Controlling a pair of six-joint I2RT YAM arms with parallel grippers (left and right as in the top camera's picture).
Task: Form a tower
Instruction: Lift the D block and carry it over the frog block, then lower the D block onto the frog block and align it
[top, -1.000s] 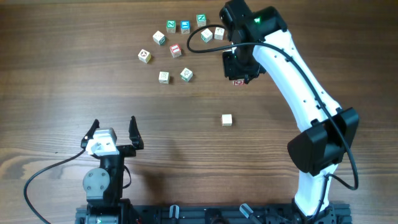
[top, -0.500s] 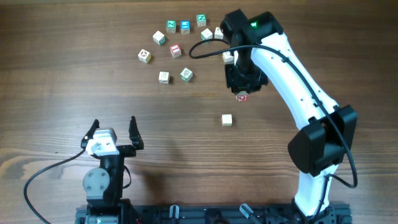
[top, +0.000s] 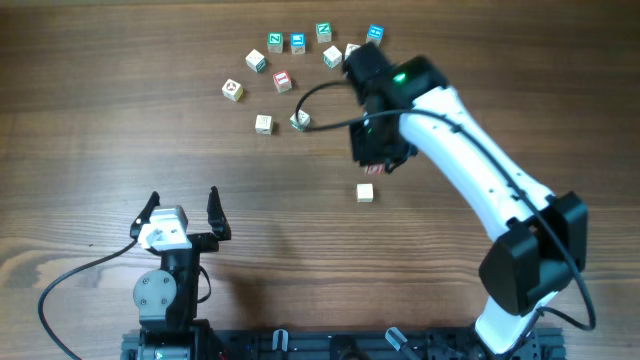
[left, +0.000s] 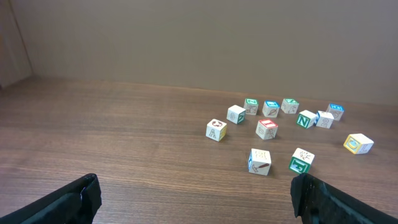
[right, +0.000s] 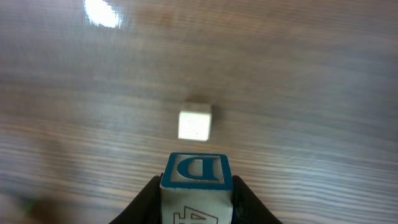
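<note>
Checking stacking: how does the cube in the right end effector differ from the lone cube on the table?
The held cube is gripped by the right end effector; the lone cube lies free. The held cube shows a blue D; the lone cube looks plain. Both are small cubes.

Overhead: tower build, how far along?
Done: only the base, a single white cube, stands apart from the loose cubes. In hand: the right gripper holds a blue D cube just short of the base. To do: set it on top, then add more loose cubes. The left gripper sits open, idle.
</note>
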